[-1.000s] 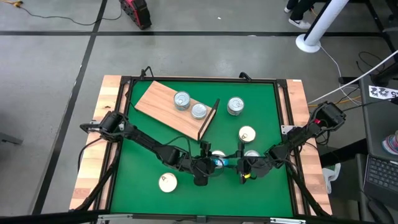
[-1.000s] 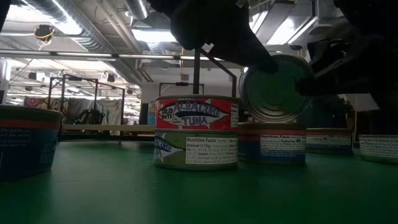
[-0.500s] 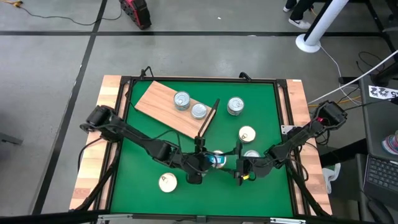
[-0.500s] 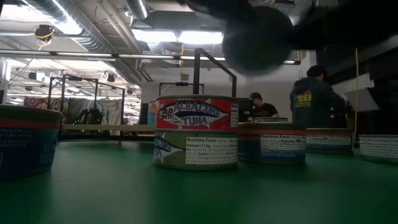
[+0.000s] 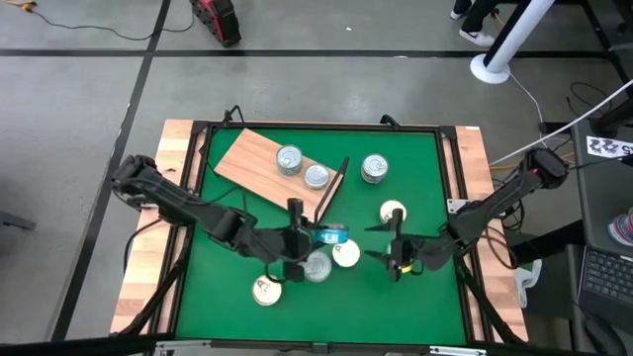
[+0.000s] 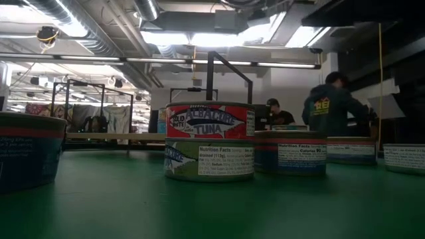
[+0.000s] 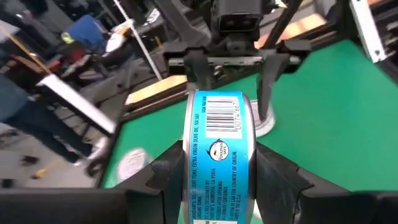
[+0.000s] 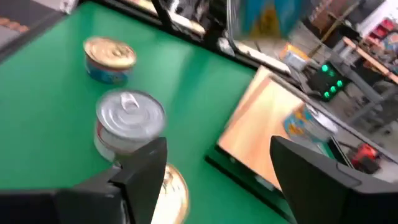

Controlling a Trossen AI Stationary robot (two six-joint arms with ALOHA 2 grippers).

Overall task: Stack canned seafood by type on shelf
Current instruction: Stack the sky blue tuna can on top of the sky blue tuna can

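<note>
- The left gripper (image 5: 315,235) was seen clamped on a blue-labelled tin (image 7: 217,155), held on edge with its flat faces pressed between the two fingers (image 7: 155,180).
- The right gripper (image 5: 397,247) was found with its jaws spread wide and nothing between them, over the mat to the right of the held tin.
- The shelf (image 5: 262,163) was placed just far and slightly left of the held tin, with its black wire frame (image 5: 332,188) as the nearest part; the board's long axis was judged to run from far left to near right.
- Two tins (image 5: 302,167) were already set on the board, side by side.
- The left arm was judged the nearer one to the shelf, so the carry looked short.
- Loose tins (image 5: 330,259) were noted just near of the held one, and another (image 5: 265,290) nearer and to the left.
- The barcode was given only by the left wrist view.
- In the low view a stacked pair of tuna tins (image 6: 209,141) was shown, but not the left gripper.
</note>
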